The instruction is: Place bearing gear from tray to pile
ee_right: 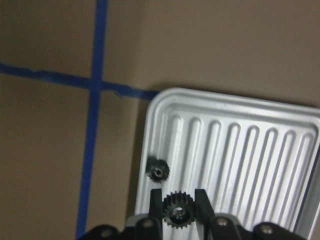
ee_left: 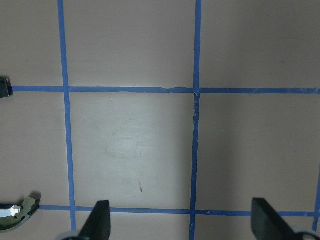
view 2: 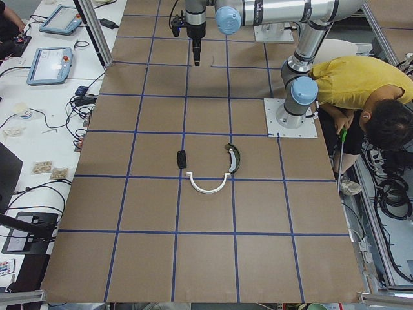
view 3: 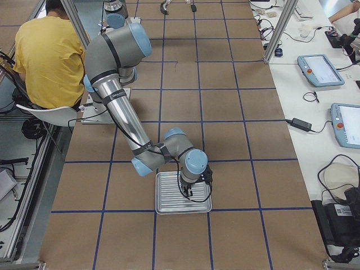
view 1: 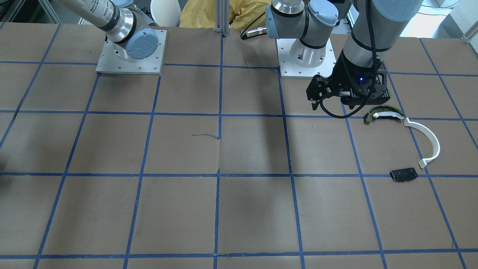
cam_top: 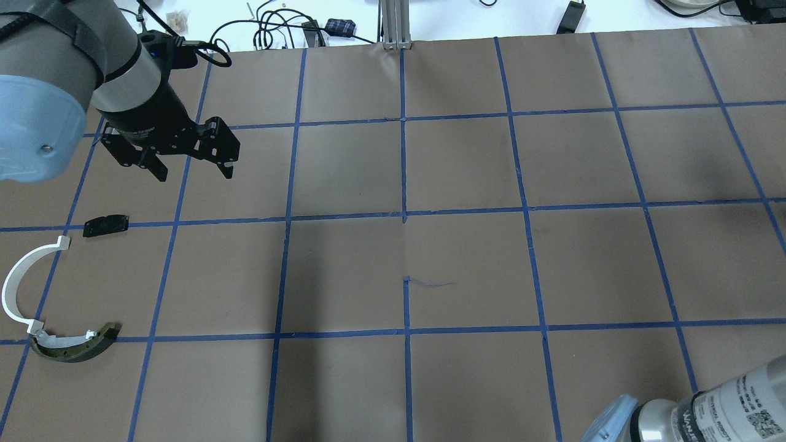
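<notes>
Right gripper (ee_right: 178, 200) is clamped on the bearing gear (ee_right: 178, 214), over the tray (ee_right: 250, 145) near the bench's right end. A smaller gear (ee_right: 158, 171) lies on the tray just beside it.

The pile (view 2: 206, 190) is made up of a white strip (cam_top: 15, 279), an olive arc (cam_top: 80, 347) and a black plate (cam_top: 106, 225). It lies toward the opposite, left end, well apart.

Left gripper (cam_top: 194, 173) hovers near the pile, jaws spread, empty. The carry likely runs the bench's length.
</notes>
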